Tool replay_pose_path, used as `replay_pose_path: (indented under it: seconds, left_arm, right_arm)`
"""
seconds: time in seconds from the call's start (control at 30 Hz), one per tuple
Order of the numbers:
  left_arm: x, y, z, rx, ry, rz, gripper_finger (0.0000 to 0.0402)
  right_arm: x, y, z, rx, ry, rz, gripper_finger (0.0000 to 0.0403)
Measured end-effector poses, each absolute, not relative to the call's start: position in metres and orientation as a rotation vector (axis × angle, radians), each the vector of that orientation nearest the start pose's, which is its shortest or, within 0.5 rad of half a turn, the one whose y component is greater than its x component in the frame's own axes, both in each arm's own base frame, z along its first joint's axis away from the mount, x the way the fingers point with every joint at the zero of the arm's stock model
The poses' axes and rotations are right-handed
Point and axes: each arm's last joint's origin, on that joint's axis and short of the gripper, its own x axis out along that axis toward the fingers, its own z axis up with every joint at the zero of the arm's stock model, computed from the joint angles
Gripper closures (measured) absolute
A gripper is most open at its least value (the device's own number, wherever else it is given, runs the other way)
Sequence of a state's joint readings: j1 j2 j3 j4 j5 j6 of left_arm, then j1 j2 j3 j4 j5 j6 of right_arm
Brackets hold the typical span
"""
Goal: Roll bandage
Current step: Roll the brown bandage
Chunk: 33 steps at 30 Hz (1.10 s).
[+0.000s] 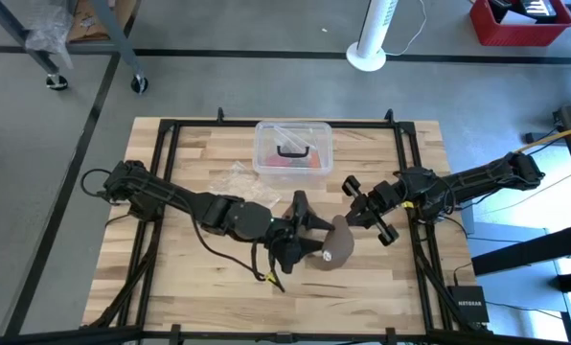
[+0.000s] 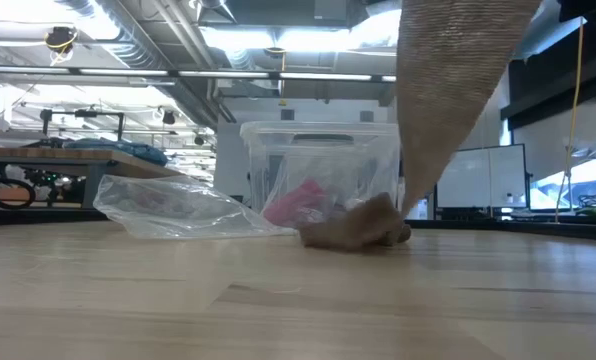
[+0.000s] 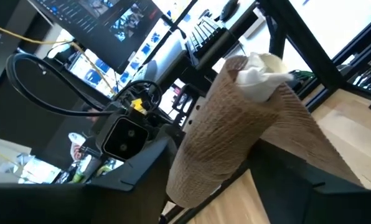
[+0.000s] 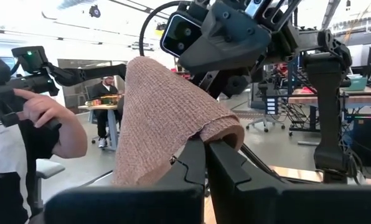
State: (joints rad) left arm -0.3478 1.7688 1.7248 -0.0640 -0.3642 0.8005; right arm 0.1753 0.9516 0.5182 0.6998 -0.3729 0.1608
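The brown bandage is partly wound into a roll around a white core, held in the air over the table's middle. From the roll a strip hangs down to a loose heap lying on the tabletop. My left gripper comes from the left and has the roll between its fingers. My right gripper comes from the right, shut on the fabric at the roll's other side. My left gripper has the roll's lower end between its two fingers, one on either side, coming in roughly level from the table's left. The roll stands tilted, clear of the table, with its white core end away from the fingers. My right gripper pinches a rolled fold of the bandage at its shut fingertips, coming level from the table's right. The fabric drapes over the fingertips and hides the exact place of contact. The strip hangs slack below it.
A clear plastic box with a black handle stands at the table's far middle, and a clear plastic bag lies to its near left. A person's hand shows in the room beyond the table.
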Motion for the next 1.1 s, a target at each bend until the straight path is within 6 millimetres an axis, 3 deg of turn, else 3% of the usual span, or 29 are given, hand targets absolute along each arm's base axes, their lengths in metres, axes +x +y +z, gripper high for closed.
replay_pose_path:
  seconds: [0.13, 0.23, 0.53, 0.67, 0.8, 0.93, 1.1]
  left_arm:
    - [0.396, -0.132, 0.398, 0.862, 0.093, -0.068, 0.0183]
    - [0.399, -0.133, 0.394, 0.91, 0.082, -0.099, 0.0199]
    - [0.4, -0.132, 0.394, 0.906, 0.081, -0.084, 0.0327]
    - [0.399, -0.131, 0.395, 0.875, 0.09, -0.053, 0.0359]
    - [0.397, -0.13, 0.398, 0.834, 0.128, 0.065, 0.0357]
    - [0.395, -0.132, 0.398, 0.839, 0.178, 0.181, 0.0355]
    - [0.393, -0.126, 0.394, 0.838, 0.266, 0.333, 0.0356]
  right_arm:
    - [0.201, 0.046, 0.295, 0.129, -0.222, 0.569, 0.0398]
    - [0.201, 0.047, 0.294, 0.129, -0.22, 0.569, 0.0398]
    - [0.201, 0.047, 0.295, 0.129, -0.223, 0.57, 0.0387]
    - [0.2, 0.046, 0.296, 0.131, -0.23, 0.548, 0.0352]
    - [0.193, 0.043, 0.302, 0.098, -0.254, 0.481, 0.03]
    - [0.182, 0.038, 0.322, -0.026, -0.176, 0.357, 0.0253]
    - [0.169, 0.03, 0.348, -0.172, 0.006, 0.179, 0.0222]
